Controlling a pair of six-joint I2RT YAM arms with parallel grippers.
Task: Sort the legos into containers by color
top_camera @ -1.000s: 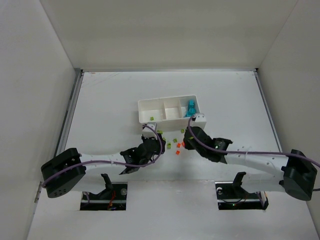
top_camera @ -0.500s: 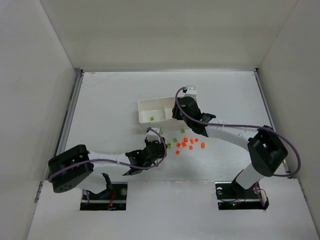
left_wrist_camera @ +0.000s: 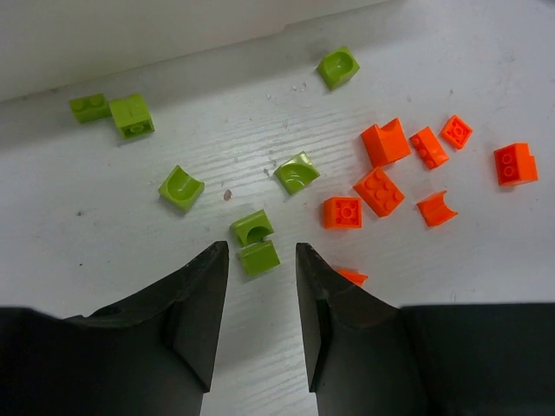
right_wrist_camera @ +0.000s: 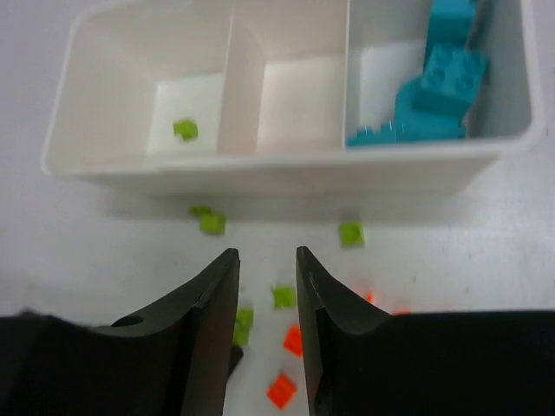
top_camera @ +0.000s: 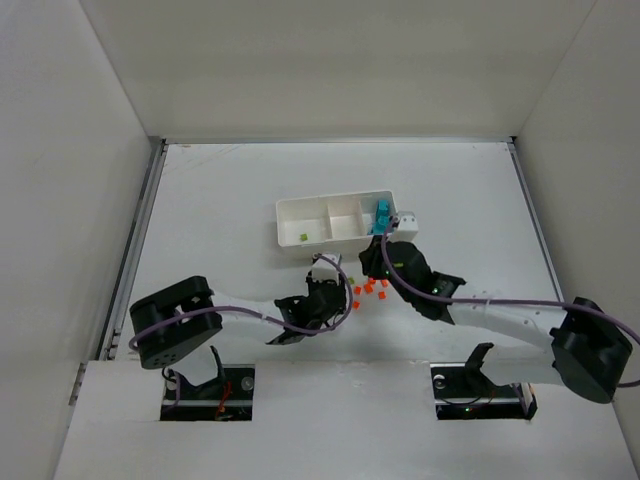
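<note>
In the top view the right gripper (top_camera: 378, 252) has pulled back from over the white tray (top_camera: 283, 222). It now sits just below the tray's right end, near the centre of the frame. The right compartment, covered half a second ago, again shows its teal bricks (top_camera: 383, 217). The tray itself has not shifted, and one lime brick (top_camera: 302, 237) lies in its left compartment.

The left gripper (top_camera: 335, 280) has slid rightward toward the loose bricks on the table (top_camera: 220, 200). Fewer orange bricks (top_camera: 370, 288) show than before, because the right arm covers part of the patch.

In the left wrist view the left gripper (left_wrist_camera: 258, 260) stands with its fingers a little apart. A small lime piece (left_wrist_camera: 258, 257) lies in the gap and does not seem to touch either finger. More lime pieces are scattered at upper left, and orange ones (left_wrist_camera: 378, 191) lie at right.

In the right wrist view the right gripper (right_wrist_camera: 264, 264) is parted with nothing between its fingers. The tray (right_wrist_camera: 286, 165) runs across the top of that frame.
</note>
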